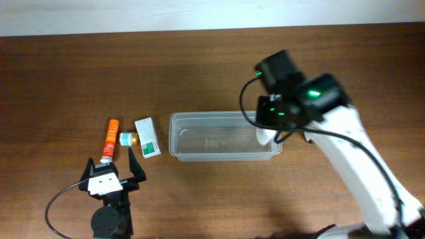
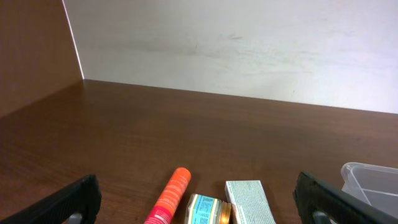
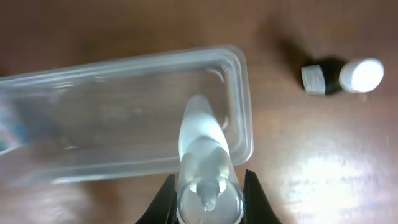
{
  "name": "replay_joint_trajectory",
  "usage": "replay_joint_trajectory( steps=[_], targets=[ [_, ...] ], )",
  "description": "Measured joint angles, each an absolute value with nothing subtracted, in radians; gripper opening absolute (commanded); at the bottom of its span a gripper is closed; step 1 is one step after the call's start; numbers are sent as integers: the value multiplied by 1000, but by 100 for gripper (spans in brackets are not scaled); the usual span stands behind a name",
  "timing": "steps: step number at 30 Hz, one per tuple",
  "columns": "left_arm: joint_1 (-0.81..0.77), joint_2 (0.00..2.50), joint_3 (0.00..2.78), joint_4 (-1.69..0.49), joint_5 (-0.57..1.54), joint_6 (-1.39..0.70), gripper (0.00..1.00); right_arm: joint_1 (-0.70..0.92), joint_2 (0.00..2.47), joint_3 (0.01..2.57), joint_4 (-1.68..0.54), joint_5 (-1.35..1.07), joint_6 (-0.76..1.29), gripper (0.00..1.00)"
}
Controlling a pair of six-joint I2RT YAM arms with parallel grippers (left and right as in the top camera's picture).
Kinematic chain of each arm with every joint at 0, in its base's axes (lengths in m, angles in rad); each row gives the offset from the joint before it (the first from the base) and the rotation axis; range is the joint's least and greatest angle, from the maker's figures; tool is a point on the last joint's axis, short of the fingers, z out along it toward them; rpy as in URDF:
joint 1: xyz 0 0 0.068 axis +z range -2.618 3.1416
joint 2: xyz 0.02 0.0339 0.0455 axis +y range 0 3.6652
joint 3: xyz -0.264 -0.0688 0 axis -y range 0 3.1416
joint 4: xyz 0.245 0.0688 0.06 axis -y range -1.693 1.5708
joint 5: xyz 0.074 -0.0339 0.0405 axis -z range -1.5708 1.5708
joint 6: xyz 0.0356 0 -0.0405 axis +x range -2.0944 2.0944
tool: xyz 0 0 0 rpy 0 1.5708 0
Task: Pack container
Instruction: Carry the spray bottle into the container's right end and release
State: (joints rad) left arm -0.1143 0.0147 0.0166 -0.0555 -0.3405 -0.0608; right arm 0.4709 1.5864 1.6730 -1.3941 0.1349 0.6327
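Below the right jaws, clamped on a translucent white bottle [image 3: 202, 146], the clear plastic container [image 3: 112, 124] suited a low release; left jaws gaped empty.

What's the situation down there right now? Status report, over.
Left pincer open, near orange tube. Right pincer shut on clear bottle, above one end of the container. Container looks empty, nothing blocking it.

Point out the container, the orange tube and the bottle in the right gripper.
container [image 1: 206, 136], overhead view, on its bare floor.
orange tube [image 1: 111, 136], overhead view, on the middle of its body.
held bottle [image 3: 200, 146], right wrist view, on its upper body.
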Motion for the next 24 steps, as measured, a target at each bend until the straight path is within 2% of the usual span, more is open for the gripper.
replay_joint_trajectory(
  steps=[6, 14, 18, 19, 20, 21, 24],
  targets=[
    [-114, 15, 17, -55, -340, -61, 100, 480, 1677, 1522, -1295, 190, 713, 4],
    [-114, 15, 17, -56, -340, -61, 100, 480, 1666, 1388, -1148, 198, 734, 5],
    [-114, 15, 17, -55, -340, -61, 100, 480, 1661, 1379, -1126, 200, 732, 30],
    [-114, 15, 17, -55, -340, -61, 100, 480, 1660, 1377, -1119, 200, 727, 38],
    [-114, 15, 17, -55, -340, -61, 100, 480, 1660, 1376, -1111, 194, 723, 50],
    [-114, 15, 17, -55, -340, -61, 100, 480, 1660, 1374, -1107, 189, 722, 56],
    [-114, 15, 17, -56, -340, -61, 100, 480, 1655, 1372, -1112, 182, 701, 63]
  ],
)
